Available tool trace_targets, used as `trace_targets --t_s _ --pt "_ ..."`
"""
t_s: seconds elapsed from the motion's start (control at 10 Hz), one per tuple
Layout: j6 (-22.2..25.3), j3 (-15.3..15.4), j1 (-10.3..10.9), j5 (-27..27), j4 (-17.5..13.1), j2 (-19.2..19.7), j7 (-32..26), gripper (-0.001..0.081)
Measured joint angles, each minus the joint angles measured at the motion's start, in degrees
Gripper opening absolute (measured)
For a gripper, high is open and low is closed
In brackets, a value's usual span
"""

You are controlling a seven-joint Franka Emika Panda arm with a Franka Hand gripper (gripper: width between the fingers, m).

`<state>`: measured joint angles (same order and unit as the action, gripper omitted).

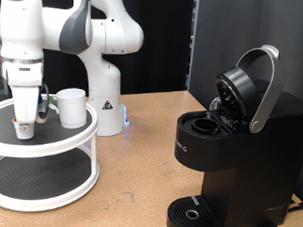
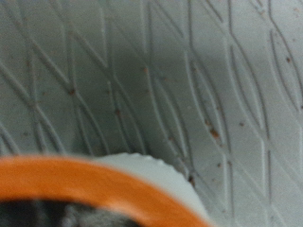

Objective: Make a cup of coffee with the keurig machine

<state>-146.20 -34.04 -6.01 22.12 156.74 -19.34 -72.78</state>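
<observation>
The white cup [image 1: 72, 107] stands on the top tier of a round white two-tier stand [image 1: 75, 141], handle towards the exterior view's left. My gripper [image 1: 26, 129] points straight down onto that tier, just left of the cup, with a bit of orange showing between its fingers. The wrist view shows no fingers, only a small round white thing with an orange rim and dark middle [image 2: 95, 194], very close, on the tier's grey patterned mat [image 2: 189, 85]. The black keurig machine [image 1: 225, 166] stands at the exterior view's right with its silver-handled lid [image 1: 255, 85] raised and the pod chamber [image 1: 205, 123] open.
The robot's white base [image 1: 104, 102] stands behind the stand on the wooden table [image 1: 129, 183]. The machine's drip tray [image 1: 193, 211] sits at the front bottom. A dark backdrop closes off the rear right.
</observation>
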Motion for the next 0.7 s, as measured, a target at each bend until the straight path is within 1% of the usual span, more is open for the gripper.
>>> trace_targets --t_s 0.1,0.2,0.3,0.6,0.7 --pt "0.35 0.0 0.02 -0.55 -0.12 -0.05 -0.24 0.0434" --pt "1.83 0.0 0.12 -1.63 -0.5 -0.31 -0.99 0.0434" --pt "4.82 0.02 0.3 -3.08 -1.43 -1.07 -2.32 0.0434" --pt "18.08 0.25 0.64 -7.06 -6.49 -5.37 -7.21 0.0434" --pt "21.91 0.4 0.76 -7.61 -8.24 -6.74 -8.23 0.0186"
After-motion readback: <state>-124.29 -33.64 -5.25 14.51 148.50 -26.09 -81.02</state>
